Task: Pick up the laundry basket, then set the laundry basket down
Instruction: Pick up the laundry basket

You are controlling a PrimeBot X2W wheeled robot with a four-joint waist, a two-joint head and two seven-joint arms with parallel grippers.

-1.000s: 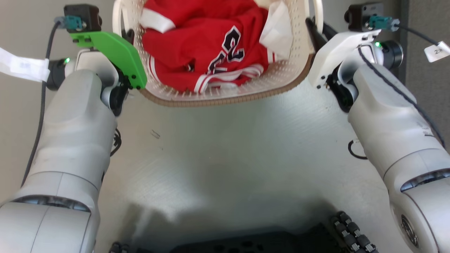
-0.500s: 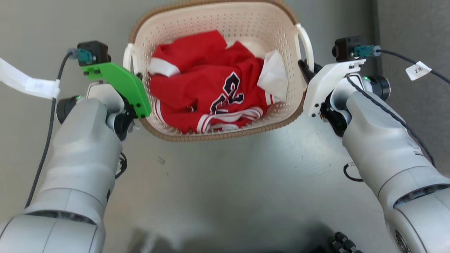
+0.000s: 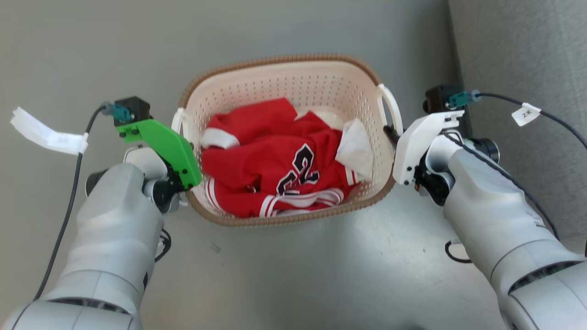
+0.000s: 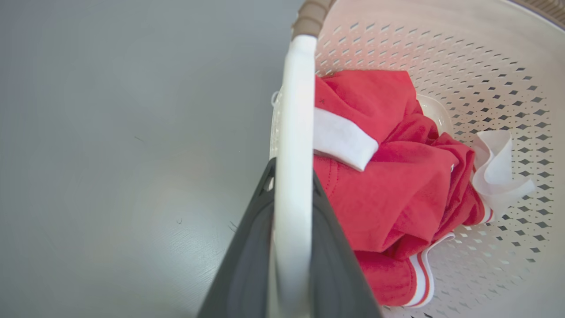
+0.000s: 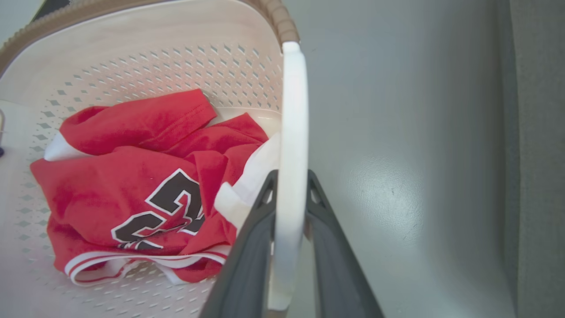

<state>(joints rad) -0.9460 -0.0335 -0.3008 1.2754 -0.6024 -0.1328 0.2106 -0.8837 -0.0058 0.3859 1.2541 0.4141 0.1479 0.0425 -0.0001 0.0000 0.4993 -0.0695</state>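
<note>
My left hand (image 4: 292, 171) is closed narrow on the basket's (image 3: 275, 60) left handle (image 4: 293, 110), with one dark finger pressed to each side of the white bar. My right hand (image 5: 291, 176) grips the right handle (image 5: 293, 110) the same way. The basket hangs or sits between the two hands over the grey floor (image 3: 298, 275). I cannot tell whether its base touches the floor. A red jersey (image 3: 266, 169) lies crumpled inside, with a white cloth (image 3: 355, 146) against the right wall. Compared with half a second ago, the head camera has tipped, so the basket sits lower in that view and its whole brown rim is now in frame. Both hands are on the handles as they were before, and the jersey lies just as it did.
</note>
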